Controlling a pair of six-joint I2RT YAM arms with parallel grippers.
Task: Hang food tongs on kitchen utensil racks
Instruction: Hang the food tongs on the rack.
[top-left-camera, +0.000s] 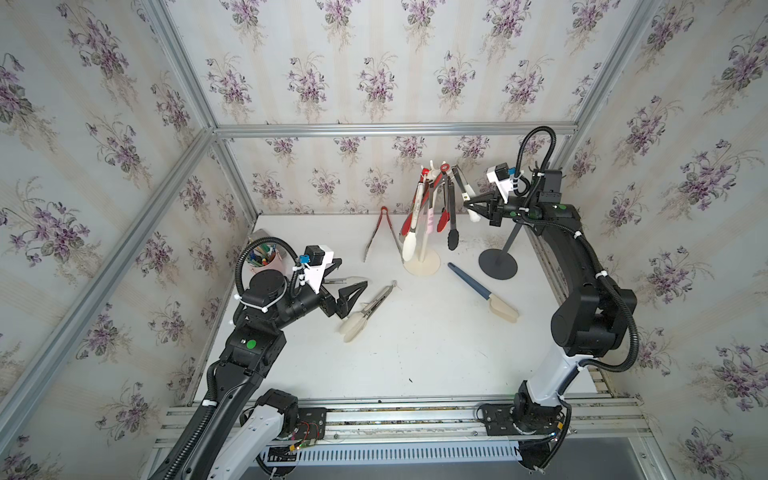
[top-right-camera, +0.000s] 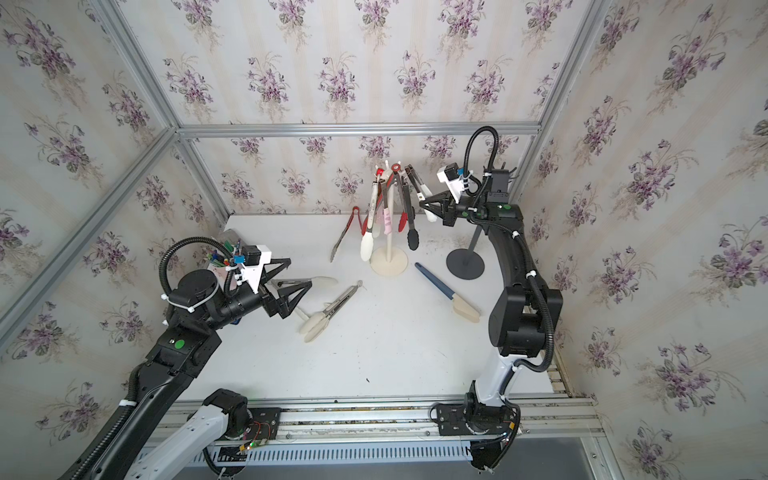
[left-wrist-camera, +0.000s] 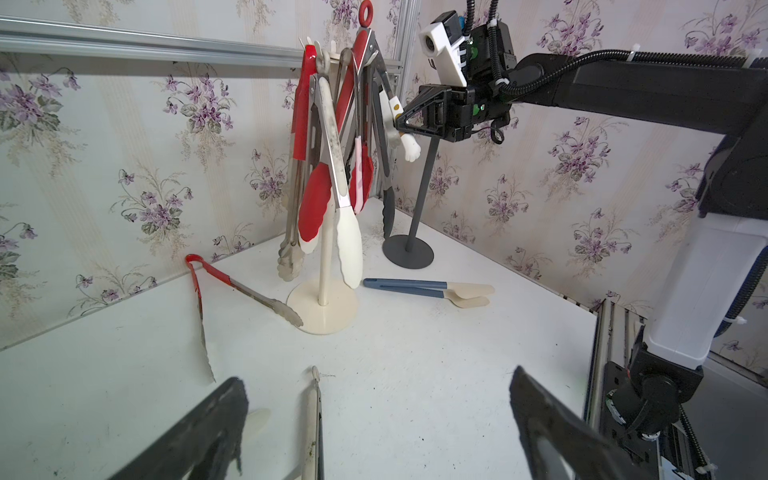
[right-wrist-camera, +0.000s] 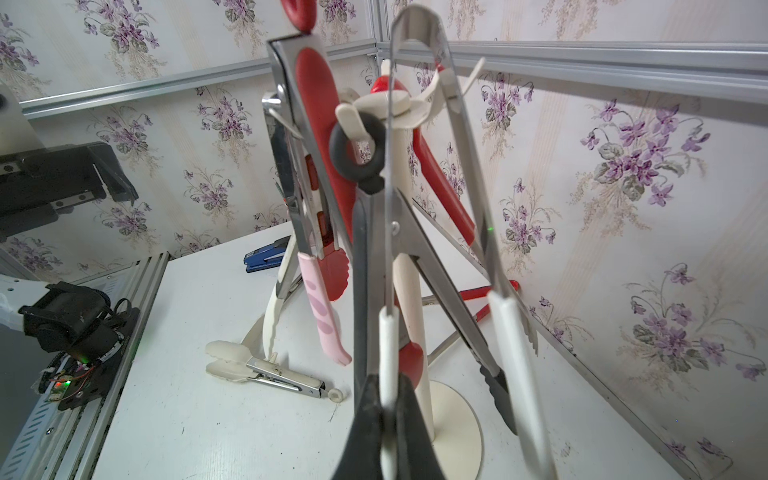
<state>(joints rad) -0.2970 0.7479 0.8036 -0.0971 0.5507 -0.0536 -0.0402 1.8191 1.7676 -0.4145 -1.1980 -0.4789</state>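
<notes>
Tongs of bare steel, V-shaped with white tips (right-wrist-camera: 509, 332), are pinched by the right tool (right-wrist-camera: 388, 388). It is clenched on one white tip, and the other arm hangs free beside it. Their long axis runs steeply up and away from the tool, so the bend stands at the far end, just above the hook crown of the cream-white pole rack (right-wrist-camera: 407, 286). That rack already carries several red, black and pink tongs.

The coming move, as I judge it, turns on that bend: it must settle over a hook before the tool lets go. The right wrist view shows a hook crossing between the two steel arms, but I cannot tell whether the bend rests on it. In both top views this is too small to read.

The left tool (top-left-camera: 354, 272) is spread wide and grasps nothing. It hovers over cream-tipped steel tongs (top-left-camera: 369, 308) lying on the white worktop (top-left-camera: 415, 357). The left wrist view shows their axis running straight away between its fingers.
</notes>
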